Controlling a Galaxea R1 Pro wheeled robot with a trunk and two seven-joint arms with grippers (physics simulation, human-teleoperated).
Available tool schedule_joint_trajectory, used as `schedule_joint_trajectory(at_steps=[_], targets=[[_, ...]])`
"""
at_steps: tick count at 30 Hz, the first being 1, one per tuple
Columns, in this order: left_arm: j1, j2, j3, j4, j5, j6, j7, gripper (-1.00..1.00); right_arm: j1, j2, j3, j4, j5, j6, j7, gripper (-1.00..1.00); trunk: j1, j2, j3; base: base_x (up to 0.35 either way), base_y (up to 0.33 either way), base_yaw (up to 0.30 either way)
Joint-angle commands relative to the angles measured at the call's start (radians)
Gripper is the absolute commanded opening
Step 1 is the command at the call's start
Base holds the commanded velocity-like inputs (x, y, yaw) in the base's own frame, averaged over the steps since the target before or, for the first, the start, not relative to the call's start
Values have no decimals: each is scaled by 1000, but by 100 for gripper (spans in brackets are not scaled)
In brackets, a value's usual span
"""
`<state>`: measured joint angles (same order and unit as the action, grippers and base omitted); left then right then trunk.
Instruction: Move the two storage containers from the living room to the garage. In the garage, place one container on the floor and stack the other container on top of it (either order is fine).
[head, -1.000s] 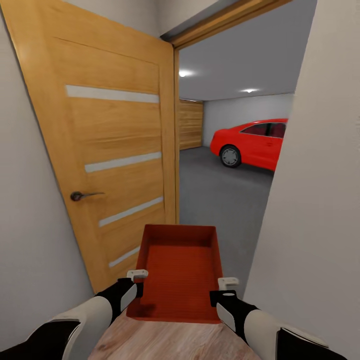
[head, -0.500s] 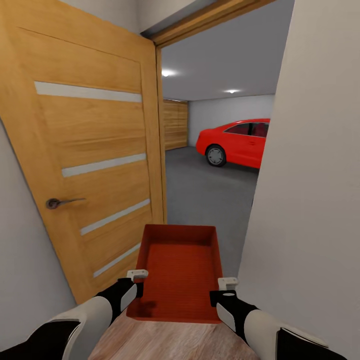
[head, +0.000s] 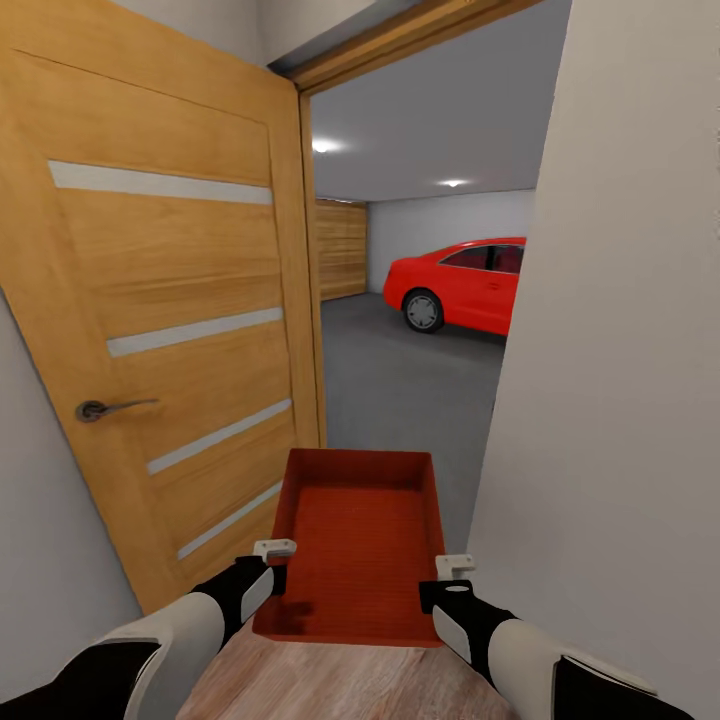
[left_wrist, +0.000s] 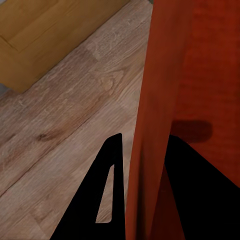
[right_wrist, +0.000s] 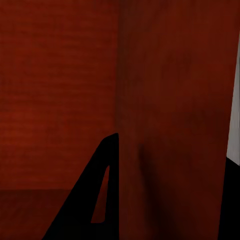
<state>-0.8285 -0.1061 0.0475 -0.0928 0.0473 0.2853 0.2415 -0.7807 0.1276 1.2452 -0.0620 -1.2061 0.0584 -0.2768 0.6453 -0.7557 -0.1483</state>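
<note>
Between the two arms, an orange-red bin (head: 358, 545) hangs above the wood plank floor (head: 340, 685), the left gripper (head: 272, 562) clamped on one side wall, the right gripper (head: 448, 580) on the other. Beyond the open wooden door (head: 170, 300) lie the garage's grey floor (head: 410, 390) and a red car (head: 460, 283).

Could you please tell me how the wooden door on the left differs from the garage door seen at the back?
The wooden door is close to the robot, swung open at an angle, with pale horizontal strips and a metal handle. The garage door is far off beyond the doorway, shut flat in the back wall, made of plain horizontal planks with no visible handle. Both are warm brown wood.
</note>
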Motion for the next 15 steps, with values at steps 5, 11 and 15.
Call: schedule_joint_trajectory(at_steps=[5, 11, 15], targets=[[0, 0, 2, 2, 9, 6, 7, -100, -2, -2, -3, 21, 22, -8, -12, -100, 0, -1, -2, 22, 22, -20], [0, 0, 2, 2, 9, 7, 7, -100, -2, -2, -4, 21, 22, -8, -12, -100, 0, -1, -2, 166, 204, -2], [0, 0, 2, 2, 9, 6, 7, -100, -2, -3, -4, 21, 22, -8, -12, -100, 0, -1, -2, 201, 254, 0]])
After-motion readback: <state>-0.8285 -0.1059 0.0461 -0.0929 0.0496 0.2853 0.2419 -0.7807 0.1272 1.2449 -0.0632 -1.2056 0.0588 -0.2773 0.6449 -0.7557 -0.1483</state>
